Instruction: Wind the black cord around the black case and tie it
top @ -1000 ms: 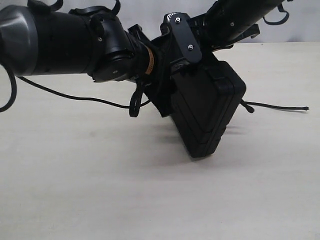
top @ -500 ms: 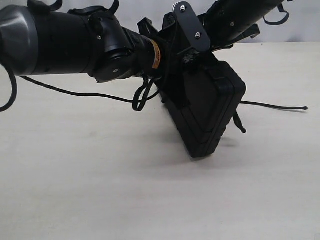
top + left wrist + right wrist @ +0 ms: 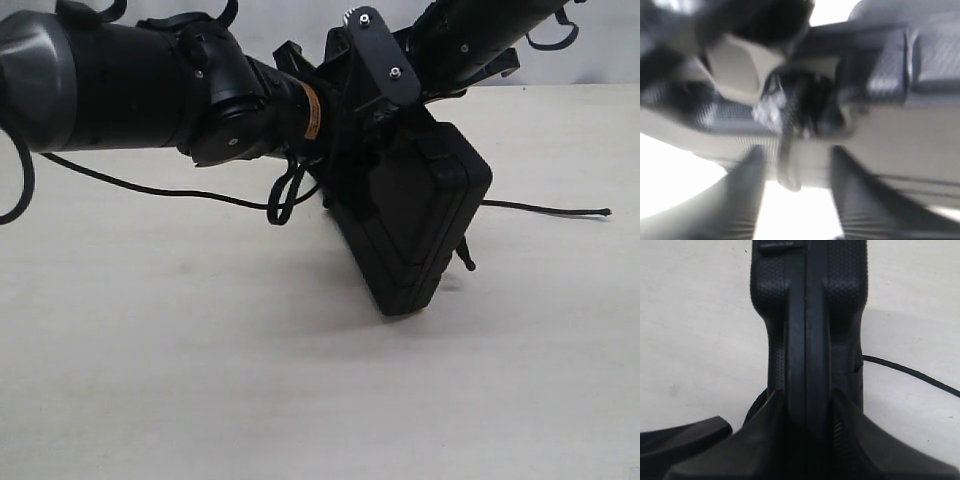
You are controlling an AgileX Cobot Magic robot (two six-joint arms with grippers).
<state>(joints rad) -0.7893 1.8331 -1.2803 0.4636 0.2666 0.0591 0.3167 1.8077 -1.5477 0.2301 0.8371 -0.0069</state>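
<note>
My right gripper [image 3: 807,402] is clenched on the black case [image 3: 420,220]. Its two fingers [image 3: 757,447] press on either side of a narrow edge. The case is a flat rectangle of hard black plastic with rounded corners. Up close its faces show a fine pebbled grain, and a smooth raised seam runs down the middle of the edge I hold. It stands tilted, with one lower corner on the pale matte desk [image 3: 200,390] and its upper end lifted to my right gripper, which reaches in from the far right.

The black cord [image 3: 150,187] is thin and braided. My left arm's own cable runs from the far left toward the case and ends in a small hanging loop [image 3: 285,198] just left of the case, under my left wrist. One stretch of the cord lies flat on the desk to the right of the case, its tip well apart from it. A short end [image 3: 465,258] hangs beside the case's right edge, near the lower corner.

My left gripper [image 3: 797,150] sits close against the upper left side of the case. Its wrist view is blurred, but the jaws stand apart, released. A strand of the cord hangs between them, with a knot [image 3: 771,107] carrying a pale grey bit just beyond. As far as the blur lets me tell, neither finger pinches the strand.
</note>
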